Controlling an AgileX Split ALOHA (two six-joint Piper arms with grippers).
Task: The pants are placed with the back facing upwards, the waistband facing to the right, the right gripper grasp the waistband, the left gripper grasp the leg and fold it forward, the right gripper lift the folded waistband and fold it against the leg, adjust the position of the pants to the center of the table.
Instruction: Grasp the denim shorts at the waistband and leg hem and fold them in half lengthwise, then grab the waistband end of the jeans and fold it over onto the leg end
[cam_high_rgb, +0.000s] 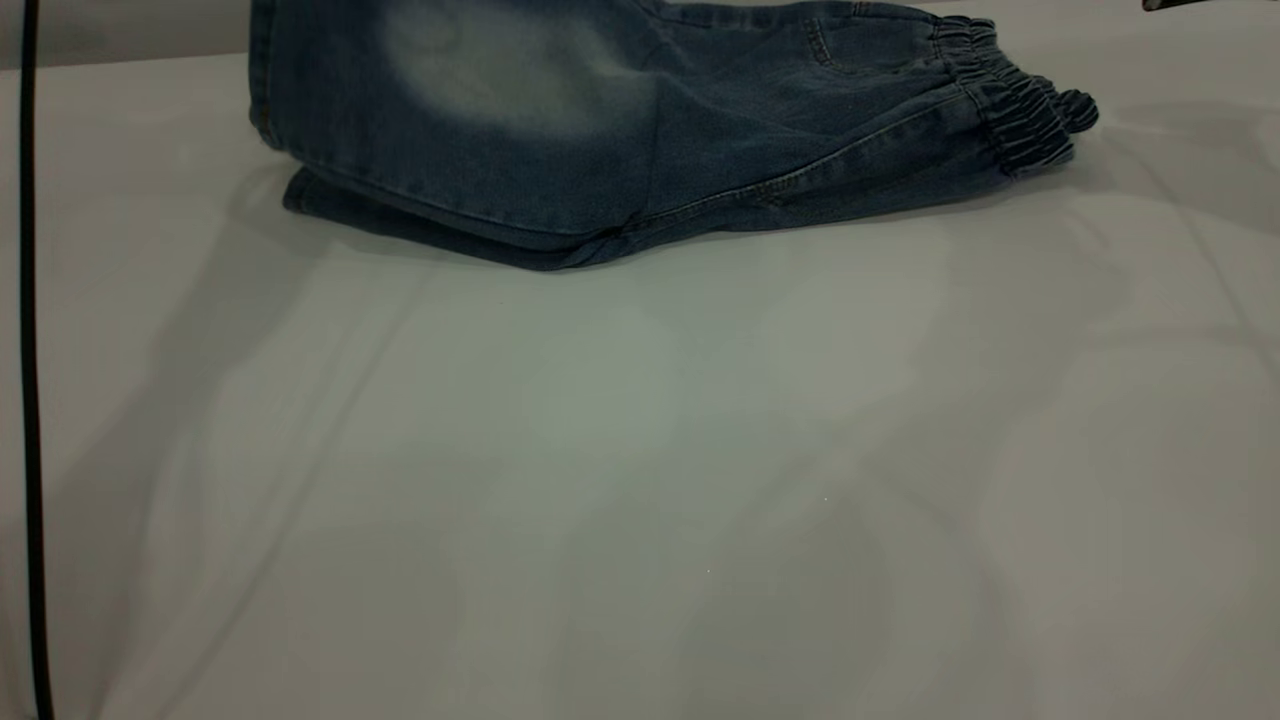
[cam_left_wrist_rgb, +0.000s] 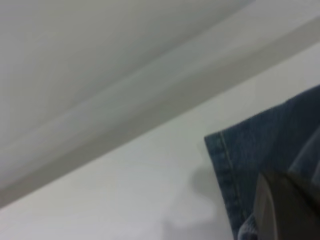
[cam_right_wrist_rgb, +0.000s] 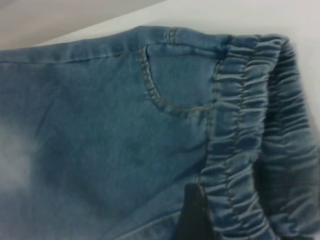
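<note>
The blue denim pants (cam_high_rgb: 620, 120) lie on the far part of the white table (cam_high_rgb: 640, 480), doubled over lengthwise, and the picture's top edge cuts them off. Their gathered elastic waistband (cam_high_rgb: 1010, 100) points right and the leg end (cam_high_rgb: 270, 100) points left. In the left wrist view, a dark part of my left gripper (cam_left_wrist_rgb: 282, 207) sits over the stitched leg hem (cam_left_wrist_rgb: 222, 165). In the right wrist view, a dark part of my right gripper (cam_right_wrist_rgb: 195, 215) rests on the denim right beside the waistband (cam_right_wrist_rgb: 245, 150), near a curved pocket seam (cam_right_wrist_rgb: 155, 95). Only a dark tip of my right gripper shows in the exterior view, at the top right corner.
A black cable or strip (cam_high_rgb: 30, 400) runs down the table's left side. The white cloth has soft creases and shadows across its near half. Past the leg hem, the left wrist view shows the table's edge (cam_left_wrist_rgb: 150, 125) and a pale wall.
</note>
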